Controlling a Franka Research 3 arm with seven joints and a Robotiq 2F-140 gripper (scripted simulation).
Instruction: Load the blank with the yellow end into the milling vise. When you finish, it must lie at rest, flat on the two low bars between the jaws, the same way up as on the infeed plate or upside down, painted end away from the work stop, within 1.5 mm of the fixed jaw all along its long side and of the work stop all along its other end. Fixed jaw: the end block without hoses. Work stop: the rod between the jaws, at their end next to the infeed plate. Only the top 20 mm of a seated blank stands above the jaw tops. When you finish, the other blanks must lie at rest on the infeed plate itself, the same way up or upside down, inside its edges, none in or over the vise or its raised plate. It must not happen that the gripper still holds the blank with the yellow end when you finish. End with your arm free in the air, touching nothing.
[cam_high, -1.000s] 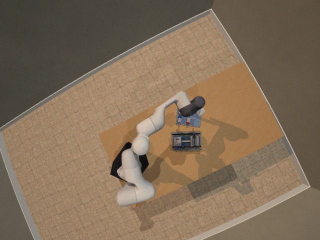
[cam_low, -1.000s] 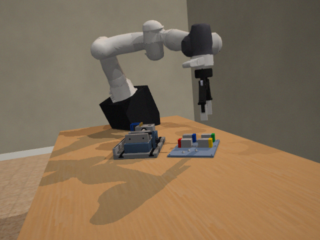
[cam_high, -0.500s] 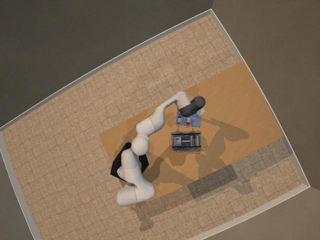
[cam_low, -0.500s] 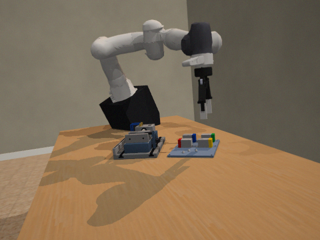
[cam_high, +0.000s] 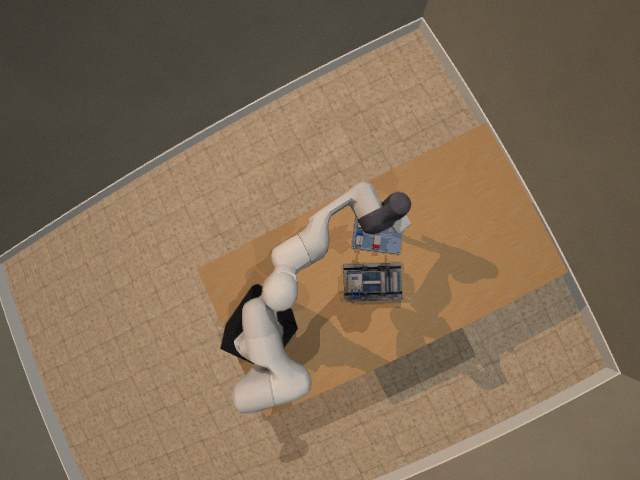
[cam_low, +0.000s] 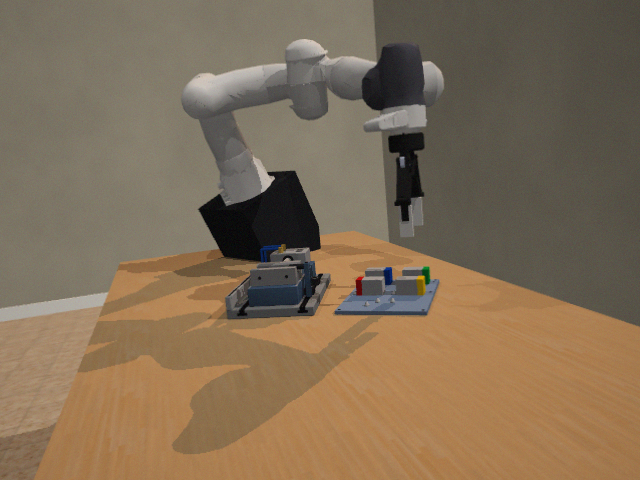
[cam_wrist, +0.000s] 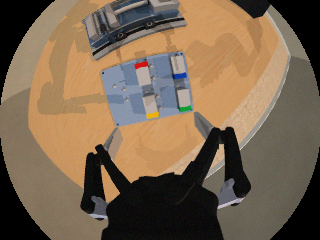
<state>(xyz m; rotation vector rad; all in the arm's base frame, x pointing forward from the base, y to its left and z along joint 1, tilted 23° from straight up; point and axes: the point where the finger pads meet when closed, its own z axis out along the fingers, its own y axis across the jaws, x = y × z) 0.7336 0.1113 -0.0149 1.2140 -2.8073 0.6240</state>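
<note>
The grey blank with the yellow end (cam_low: 410, 284) (cam_wrist: 150, 107) lies flat on the blue infeed plate (cam_low: 410, 307) (cam_wrist: 117, 97) (cam_high: 395, 246). The red-ended blank (cam_low: 370, 284) (cam_wrist: 142, 74) (cam_high: 376, 240), the blue-ended blank (cam_low: 379, 272) (cam_wrist: 178, 66) and the green-ended blank (cam_low: 417, 271) (cam_wrist: 183, 99) lie on the same plate. The milling vise (cam_low: 279, 287) (cam_wrist: 132, 20) (cam_high: 372, 282) stands beside the plate with nothing between its jaws. My gripper (cam_low: 412, 221) (cam_wrist: 156, 126) is open and empty, hanging high above the plate, over its edge far from the vise.
The black robot base (cam_low: 261, 217) stands behind the vise. The table edge (cam_wrist: 260, 95) runs close to the plate on the yellow and green side. Small pegs (cam_low: 377, 300) stick up from the plate near its front.
</note>
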